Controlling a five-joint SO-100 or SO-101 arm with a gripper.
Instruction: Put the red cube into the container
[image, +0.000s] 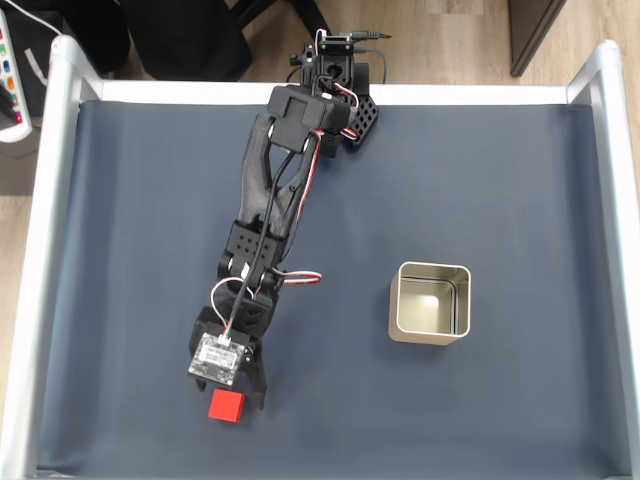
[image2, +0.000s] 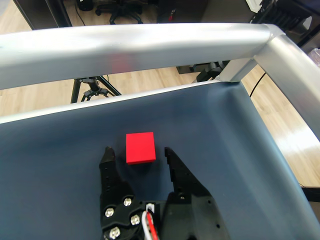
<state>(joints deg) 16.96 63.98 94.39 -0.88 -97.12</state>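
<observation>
One red cube (image2: 140, 148) just ahead of the gripper (image2: 136, 156), jaws apart; risks nudging it off at twelve o'clock if closed early, container (image: 430, 303) well apart.

Looks like an office or lab: wood-look floor (image: 450, 40), rolling office chair base (image2: 120, 9), metal-railed dark surface (image: 500, 180).
</observation>
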